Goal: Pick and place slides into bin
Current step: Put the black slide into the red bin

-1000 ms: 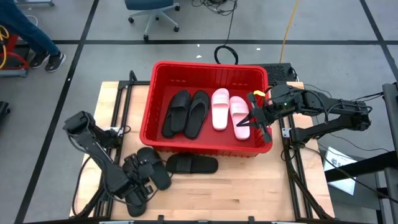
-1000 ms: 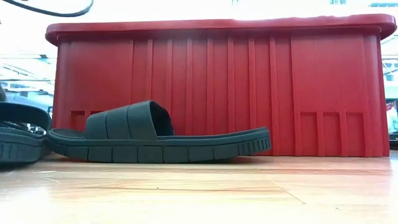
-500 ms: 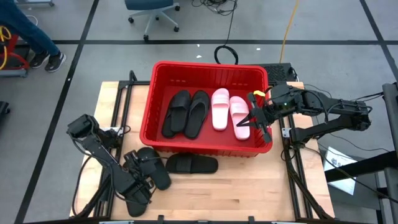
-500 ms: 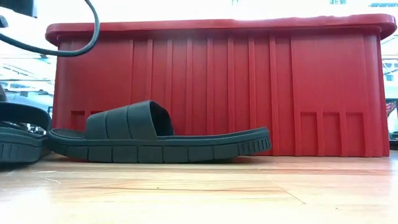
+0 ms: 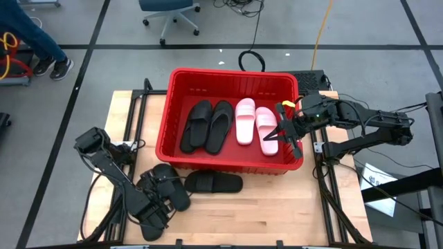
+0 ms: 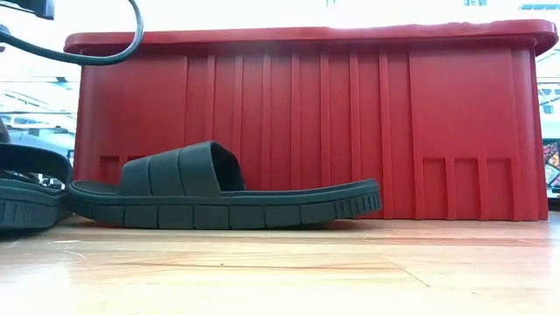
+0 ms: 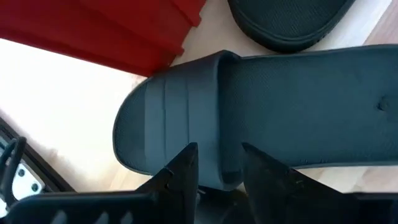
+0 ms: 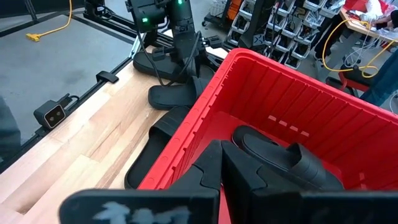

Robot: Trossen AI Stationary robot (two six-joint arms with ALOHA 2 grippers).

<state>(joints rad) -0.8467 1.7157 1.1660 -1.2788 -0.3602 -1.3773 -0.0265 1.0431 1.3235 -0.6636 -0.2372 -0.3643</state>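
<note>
At the lower left of the high view, the left gripper (image 5: 154, 207) sits low over a cluster of black slides (image 5: 166, 190) on the tabletop (image 5: 124, 111). In the left wrist view its jaws are parted and straddle the wide strap of one black slide (image 7: 261, 124), one finger (image 7: 180, 171) on each side of the strap's edge, not yet clamped as far as I can tell. These slides look light, made of rubbery foam: the sole should flex a little and the matte skin should give decent grip, so the raised strap seems the best place to pinch, since the flat sole offers no edge. Just right of the cluster, a lone black slide (image 5: 214, 182) lies against the front wall of the red bin (image 5: 228, 75). Inside the bin, two black slides (image 5: 208, 126) lie side by side left of centre, then two pink slides (image 5: 255, 124). At the bin's right rim the right gripper (image 5: 286, 131) waits with its jaws pressed together, empty.
</note>
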